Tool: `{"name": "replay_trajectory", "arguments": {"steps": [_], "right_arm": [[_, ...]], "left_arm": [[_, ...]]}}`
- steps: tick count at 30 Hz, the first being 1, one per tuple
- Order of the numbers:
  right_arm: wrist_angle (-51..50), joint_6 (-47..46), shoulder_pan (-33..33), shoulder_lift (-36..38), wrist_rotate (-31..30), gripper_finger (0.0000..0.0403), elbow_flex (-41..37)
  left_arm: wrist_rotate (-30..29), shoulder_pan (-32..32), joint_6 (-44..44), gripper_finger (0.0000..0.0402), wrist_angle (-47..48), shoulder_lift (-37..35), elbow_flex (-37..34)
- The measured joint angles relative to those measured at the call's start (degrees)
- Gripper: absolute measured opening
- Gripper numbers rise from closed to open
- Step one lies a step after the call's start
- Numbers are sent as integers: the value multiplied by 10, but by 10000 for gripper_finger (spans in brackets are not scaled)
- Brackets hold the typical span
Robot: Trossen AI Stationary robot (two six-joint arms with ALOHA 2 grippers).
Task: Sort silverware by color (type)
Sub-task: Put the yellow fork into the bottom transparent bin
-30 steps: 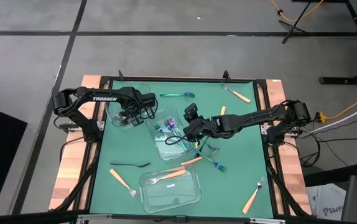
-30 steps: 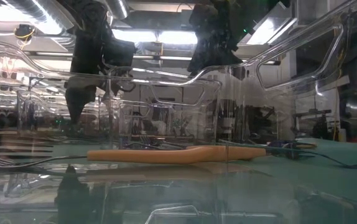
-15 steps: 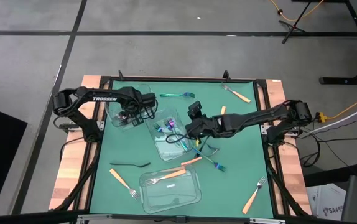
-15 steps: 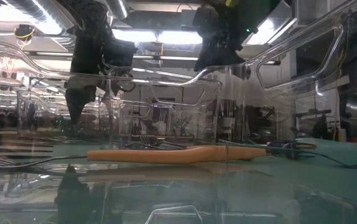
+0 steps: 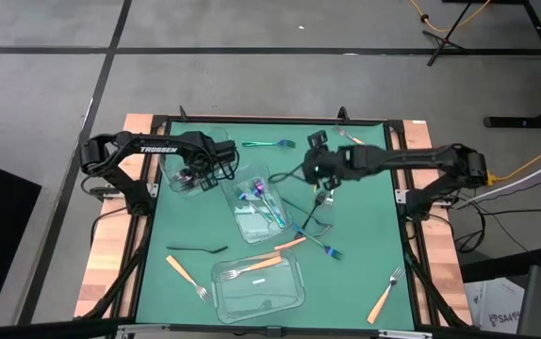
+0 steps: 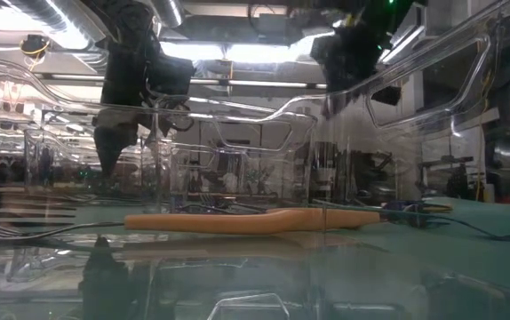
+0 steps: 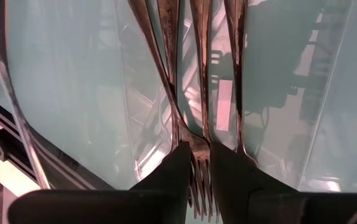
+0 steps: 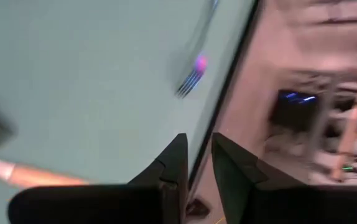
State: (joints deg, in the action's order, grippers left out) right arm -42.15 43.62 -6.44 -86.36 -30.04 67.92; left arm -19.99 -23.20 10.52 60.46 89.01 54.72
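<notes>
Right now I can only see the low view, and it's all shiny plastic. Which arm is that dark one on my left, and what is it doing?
Observer: That is the left gripper. It is hovering above the clear container at the far left of the table.
Operator: Is it holding something?
Observer: Yes. Its wrist view shows several dark forks between its fingers.
Operator: And the other arm?
Observer: The right gripper hangs above the green mat, beside the middle container.
Operator: What's in that one?
Observer: Iridescent forks.
</notes>
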Motion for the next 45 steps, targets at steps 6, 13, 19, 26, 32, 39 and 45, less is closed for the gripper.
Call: {"name": "replay_trajectory", "arguments": {"steps": [6, 13, 19, 26, 32, 39, 45], "right_arm": [[-82, 14, -104, -2, 134, 66, 0], [-131, 64, -184, -5, 291, 66, -1], [-156, 156, -195, -9, 307, 66, -1], [-167, 200, -190, -40, 312, 66, -1], [-165, 206, -190, -88, 321, 66, -1], [-165, 244, -176, -131, 308, 66, -2], [-159, 287, -130, -136, 238, 66, -30]], "left_arm": [[0, 0, 0, 57, -2, 0, 0], [0, 0, 14, 57, -2, 0, 0], [-1, 0, 14, 57, -3, 0, 0], [-3, 0, 14, 57, -13, 0, 0], [-4, 0, 14, 57, -20, 0, 0], [-4, 0, 15, 57, -21, 0, 0], [-5, 0, 15, 57, -24, 0, 0]]}}
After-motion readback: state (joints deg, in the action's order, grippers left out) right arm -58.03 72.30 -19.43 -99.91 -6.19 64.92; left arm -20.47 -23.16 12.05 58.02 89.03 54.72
